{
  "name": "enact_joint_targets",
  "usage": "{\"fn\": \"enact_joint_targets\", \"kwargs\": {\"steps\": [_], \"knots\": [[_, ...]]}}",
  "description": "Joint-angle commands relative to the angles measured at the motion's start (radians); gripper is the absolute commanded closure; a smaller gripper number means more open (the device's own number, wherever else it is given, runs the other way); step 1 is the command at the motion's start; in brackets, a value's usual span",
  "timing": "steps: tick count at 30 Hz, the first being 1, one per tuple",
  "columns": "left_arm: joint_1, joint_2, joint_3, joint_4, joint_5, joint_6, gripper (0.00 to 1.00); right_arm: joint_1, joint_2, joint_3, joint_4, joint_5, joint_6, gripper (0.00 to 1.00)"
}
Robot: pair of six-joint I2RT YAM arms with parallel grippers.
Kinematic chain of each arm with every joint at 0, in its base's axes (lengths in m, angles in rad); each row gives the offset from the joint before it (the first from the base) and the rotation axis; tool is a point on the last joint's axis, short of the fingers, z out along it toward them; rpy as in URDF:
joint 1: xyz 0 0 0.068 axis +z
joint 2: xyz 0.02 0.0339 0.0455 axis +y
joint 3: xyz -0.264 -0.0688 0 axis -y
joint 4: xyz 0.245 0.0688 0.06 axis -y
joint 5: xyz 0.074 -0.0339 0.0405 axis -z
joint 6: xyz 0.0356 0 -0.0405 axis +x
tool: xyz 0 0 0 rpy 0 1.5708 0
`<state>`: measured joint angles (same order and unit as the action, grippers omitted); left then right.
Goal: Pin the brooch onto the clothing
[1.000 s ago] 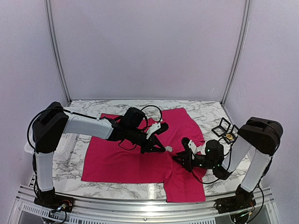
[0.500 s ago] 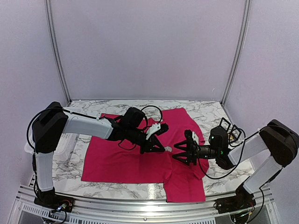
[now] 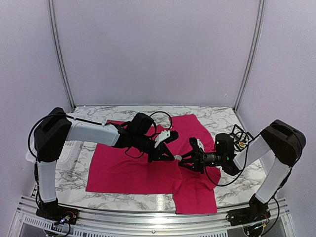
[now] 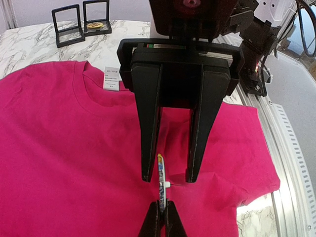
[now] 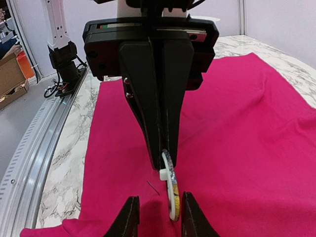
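Evidently the pinning is under way but not finished: the T-shirt (image 3: pixel 128 170) lies spread flat on the table (image 3: pixel 74 185), and the brooch (image 5: pixel 171 190) is held on edge above the fabric, just toward 3 o'clock of the shirt's middle in the top view. The left tool (image 4: pixel 161 205) is clamped tight on the brooch's rim. The right tool (image 5: pixel 159 200) faces it with its 2 fingers partly apart, straddling the brooch without a clear hold. Whether the brooch has pierced the cloth I cannot tell; by my reading, pushing it through, fastening it and letting go remain.
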<state>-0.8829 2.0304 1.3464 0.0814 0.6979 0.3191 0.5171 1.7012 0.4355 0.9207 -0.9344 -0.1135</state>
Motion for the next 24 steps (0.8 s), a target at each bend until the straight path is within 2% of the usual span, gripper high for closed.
{"fn": "enact_joint_targets", "kwargs": {"steps": [1,11,13,21,24], "knots": [[-0.005,-0.010,0.040,-0.035,0.009,0.017,1.00,-0.008,0.027,0.029,0.072,-0.033,0.035,0.76],[-0.009,-0.004,0.046,-0.040,0.009,0.019,1.00,-0.006,0.077,0.026,0.191,-0.025,0.107,0.83],[-0.008,-0.004,0.045,-0.040,0.009,0.021,1.00,-0.006,0.080,0.030,0.185,-0.020,0.107,0.88],[-0.019,-0.005,0.048,-0.045,0.008,0.026,1.00,-0.006,0.081,0.047,0.165,0.008,0.160,0.91],[-0.024,-0.004,0.048,-0.051,0.003,0.033,1.00,-0.009,0.094,0.080,0.091,0.018,0.172,0.94]]}}
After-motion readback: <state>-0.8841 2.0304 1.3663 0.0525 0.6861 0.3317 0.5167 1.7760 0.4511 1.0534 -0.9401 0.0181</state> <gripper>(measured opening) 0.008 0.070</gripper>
